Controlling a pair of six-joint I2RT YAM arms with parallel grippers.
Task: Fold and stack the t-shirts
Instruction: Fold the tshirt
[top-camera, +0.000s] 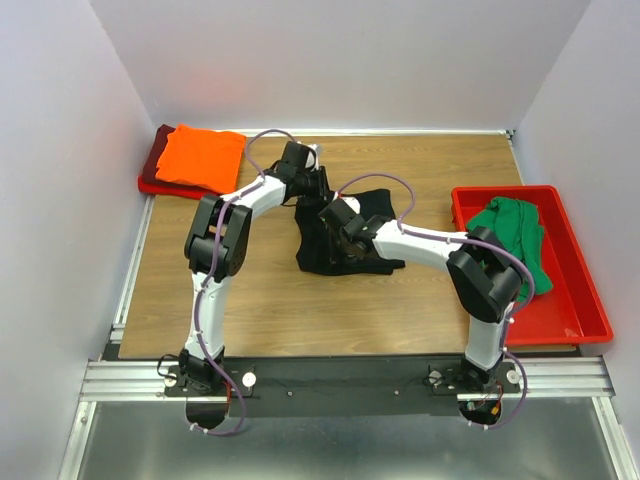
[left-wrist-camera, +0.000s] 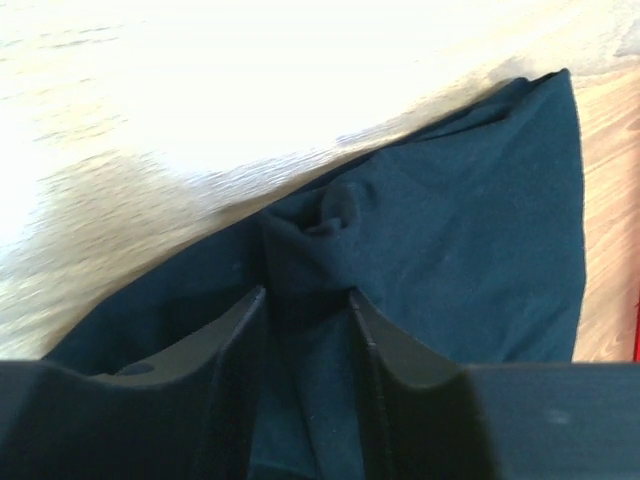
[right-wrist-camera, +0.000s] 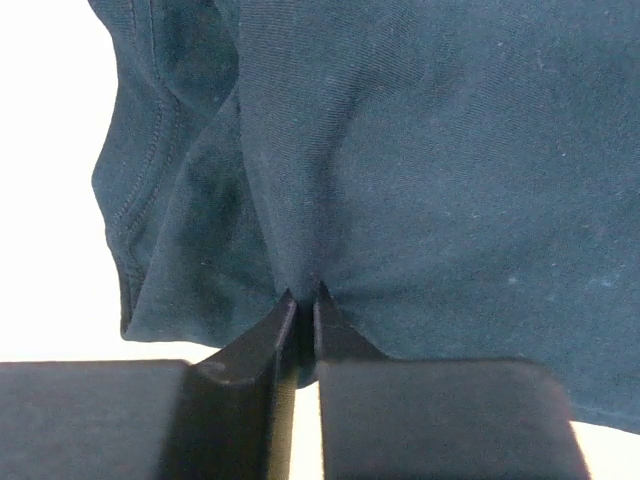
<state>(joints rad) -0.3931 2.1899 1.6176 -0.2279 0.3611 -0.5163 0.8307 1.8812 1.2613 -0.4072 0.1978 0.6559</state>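
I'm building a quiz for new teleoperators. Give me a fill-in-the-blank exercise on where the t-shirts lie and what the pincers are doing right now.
1. The orange t-shirt lies ____ top of the dark red t-shirt.
2. The green t-shirt sits in a bin coloured ____.
3. The right pincer is pinched ____ on the black t-shirt.
4. The left pincer straddles a bunched ridge of the ____ t-shirt.

Missing words: on; red; shut; black.
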